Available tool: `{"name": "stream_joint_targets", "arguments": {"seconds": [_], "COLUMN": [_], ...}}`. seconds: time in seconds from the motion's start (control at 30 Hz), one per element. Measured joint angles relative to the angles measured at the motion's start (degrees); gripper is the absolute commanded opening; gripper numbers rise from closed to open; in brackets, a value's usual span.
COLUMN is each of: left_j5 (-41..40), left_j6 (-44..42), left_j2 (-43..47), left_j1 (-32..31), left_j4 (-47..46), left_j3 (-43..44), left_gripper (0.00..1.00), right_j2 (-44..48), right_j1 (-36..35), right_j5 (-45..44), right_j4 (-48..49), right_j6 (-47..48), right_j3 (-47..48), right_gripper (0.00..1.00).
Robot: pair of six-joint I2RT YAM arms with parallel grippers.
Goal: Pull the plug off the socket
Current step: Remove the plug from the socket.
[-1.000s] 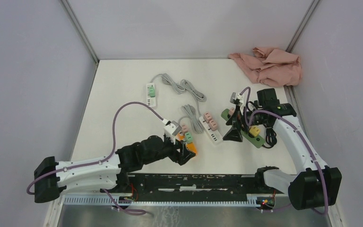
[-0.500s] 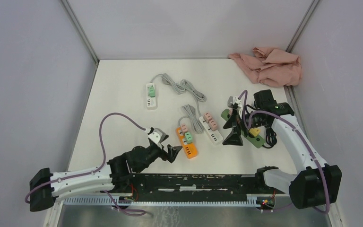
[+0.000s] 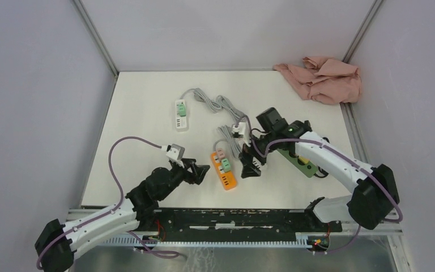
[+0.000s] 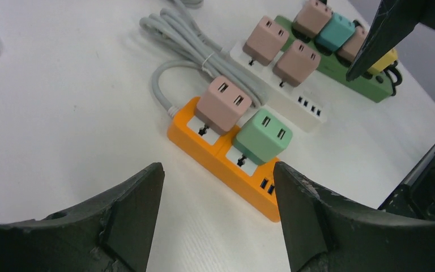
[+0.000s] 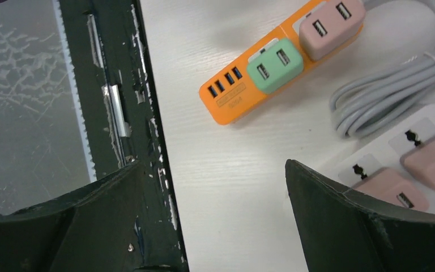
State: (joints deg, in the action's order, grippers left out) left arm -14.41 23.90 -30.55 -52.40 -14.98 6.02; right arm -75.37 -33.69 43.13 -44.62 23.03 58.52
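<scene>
Hovering just left of the orange strip, left gripper gaped empty; right gripper, wide and empty, sat just right; table stretched open leftward.

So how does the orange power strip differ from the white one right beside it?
Colour aside, the orange strip carries one pink adapter and one green adapter, while the white strip carries two pink adapters. The white strip lies beside the dark green strip, the orange strip on its other side. Both lie flat with a row of USB ports at one end.
</scene>
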Motion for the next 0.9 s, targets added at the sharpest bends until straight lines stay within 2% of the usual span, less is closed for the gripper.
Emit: {"name": "stream_joint_targets", "arguments": {"seconds": [0.13,0.33,0.57,0.67,0.9], "left_j5": [2.8,4.37,4.52,4.68,6.97], "left_j6": [3.76,6.93,9.6,10.23,10.4], "left_j2": [-5.97,-13.4,-14.95,-14.95,-14.58], "left_j1": [2.45,2.93,2.93,2.93,2.95], "left_j4": [0.33,1.29,0.46,-0.9,-3.63], "left_j3": [0.02,0.57,0.57,0.48,-0.66], "left_gripper": [0.64,0.59,0.48,0.47,0.49], "right_j2": [-5.09,-11.04,-17.88,-19.21,-21.38], "right_j1": [-9.79,-17.29,-19.82,-19.93,-19.93], "right_j5": [-11.45,-26.77,-36.61,-38.38,-40.44], "right_j4": [5.31,11.65,14.73,15.52,16.33], "right_j6": [-8.26,-21.31,-30.53,-32.3,-32.74], "right_j3": [3.65,5.29,5.38,5.55,6.62], "right_gripper": [0.99,0.98,0.79,0.72,0.4]}}
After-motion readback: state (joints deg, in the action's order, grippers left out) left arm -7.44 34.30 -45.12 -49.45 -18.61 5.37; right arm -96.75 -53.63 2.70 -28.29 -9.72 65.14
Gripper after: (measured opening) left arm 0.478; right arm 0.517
